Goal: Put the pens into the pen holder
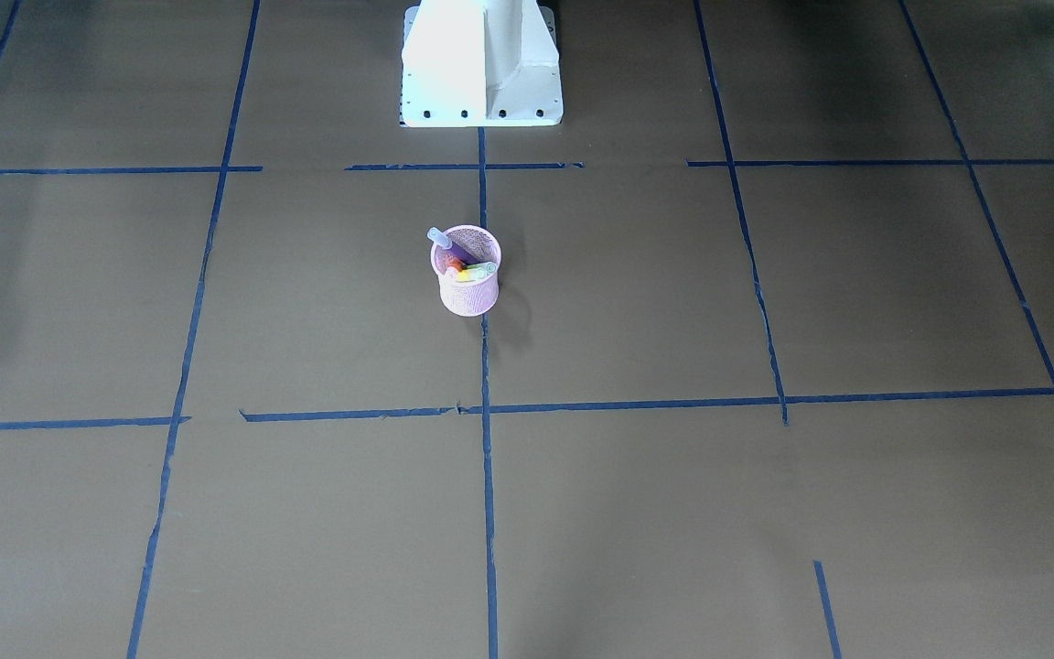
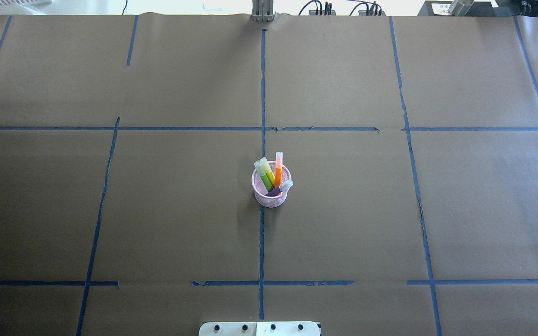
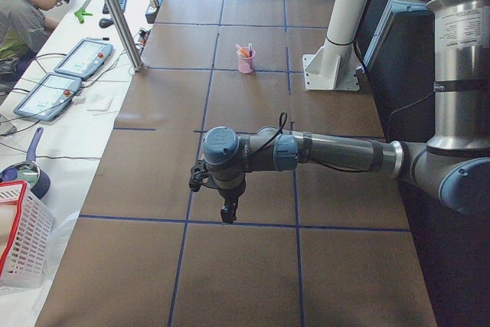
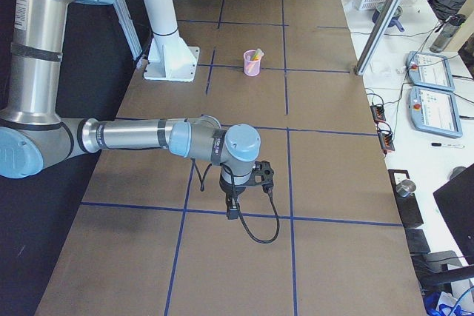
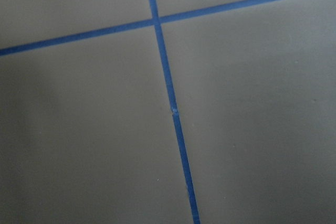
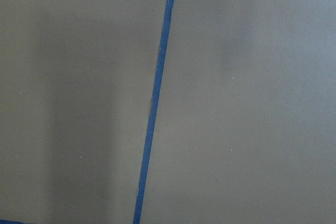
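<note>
Left gripper (image 3: 227, 212) and right gripper (image 4: 232, 209) hang over the brown paper table (image 3: 253, 273); fingers apart or together, cannot tell. Small pink wire-mesh cup (image 2: 271, 199) holds the orange pen (image 2: 278, 171) leaning to 12 o'clock, green pen (image 2: 265, 176) to 11, purple pen (image 2: 276, 191) to 3.

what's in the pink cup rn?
Pen holder holds an orange pen, a green pen and a purple pen, caps up, leaning on the rim. Lower ends are hidden inside; the yellowish bit beside green may be a fourth.

Pen holder (image 2: 272, 199): pink mesh cup, upright on the blue tape line (image 2: 262, 242).
Pens: purple pen (image 2: 279, 188), orange pen (image 2: 278, 170), green pen (image 2: 265, 176), all leaning inside.
</note>
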